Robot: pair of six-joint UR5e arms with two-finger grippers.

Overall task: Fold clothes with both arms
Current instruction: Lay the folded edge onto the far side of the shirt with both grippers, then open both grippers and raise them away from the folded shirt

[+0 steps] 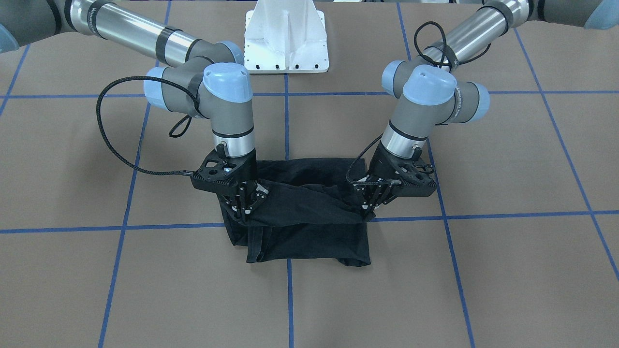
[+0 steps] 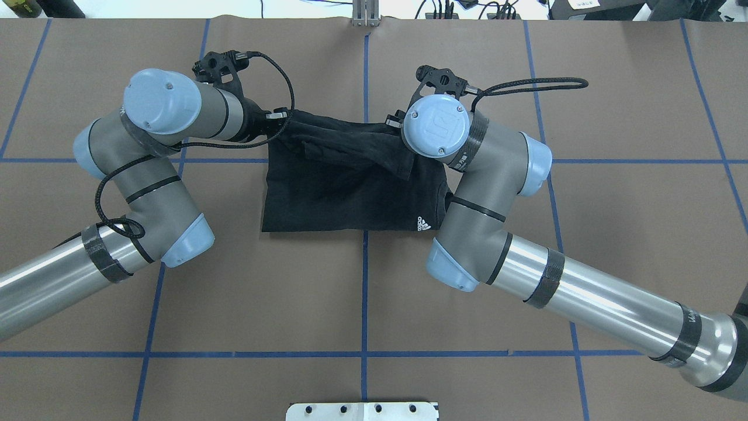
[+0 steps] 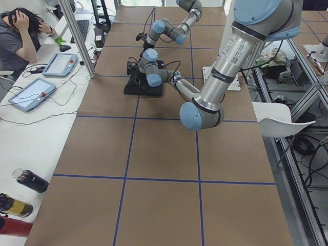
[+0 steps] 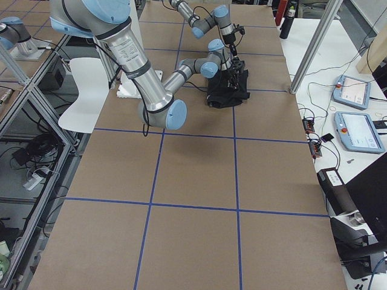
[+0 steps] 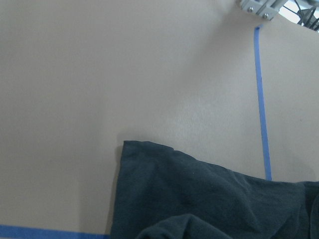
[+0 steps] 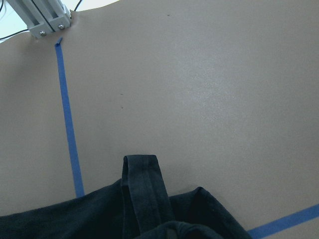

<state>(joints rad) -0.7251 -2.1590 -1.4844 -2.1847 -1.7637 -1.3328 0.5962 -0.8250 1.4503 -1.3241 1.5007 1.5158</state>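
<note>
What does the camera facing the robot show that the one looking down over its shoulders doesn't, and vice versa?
Only the facing view: the left hand and right hand pinching a raised edge of the black T-shirt. Only the overhead view: a small white logo on the cloth; the fingertips are hidden there. Both: the T-shirt, the left arm, the right arm and the blue-taped table.

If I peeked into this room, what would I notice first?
The two big grey arms, the left arm and right arm, bend in over the middle of the brown table. The left gripper and right gripper have their jaws pinched shut on a black T-shirt, holding one edge up, stretched between them. A tiny white logo shows on the shirt's corner nearest the robot.
</note>
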